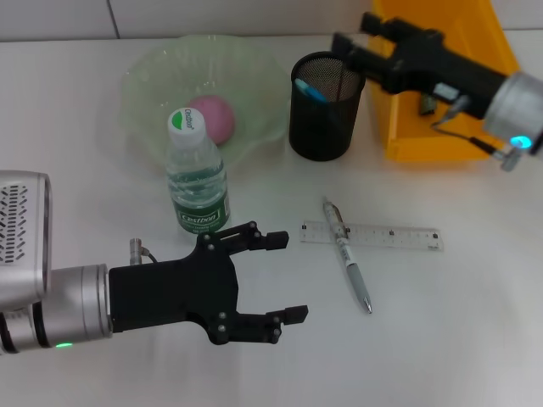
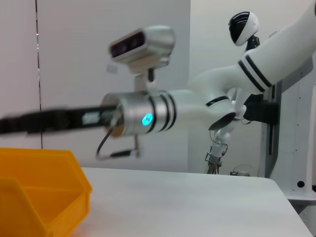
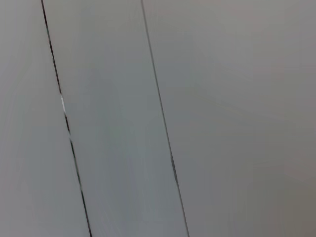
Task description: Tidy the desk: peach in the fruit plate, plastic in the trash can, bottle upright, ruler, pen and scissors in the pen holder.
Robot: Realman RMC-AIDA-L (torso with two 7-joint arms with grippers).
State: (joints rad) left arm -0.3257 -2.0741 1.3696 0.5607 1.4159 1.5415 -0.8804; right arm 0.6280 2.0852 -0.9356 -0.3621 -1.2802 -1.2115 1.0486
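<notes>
Hovering lower left, left pincer [image 1: 284, 277] wide, empty — pen [image 1: 346, 254] lies crossed over ruler [image 1: 372, 235] at centre right of table [image 1: 441, 339]. Grab pen mid-barrel, lift clear of ruler. Right pincer [image 1: 361, 34] upper right — opening.

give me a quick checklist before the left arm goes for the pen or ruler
1. Left gripper open and empty: ok.
2. Pen reachable on the table: ok, but it lies across the ruler, touching it.
3. Pen holder upright: ok, something blue already stands in it.
4. Path to the holder clear: not ok, the right gripper hovers above its far rim.
5. Bottle upright: ok.
6. Peach in the fruit plate: ok.
</notes>
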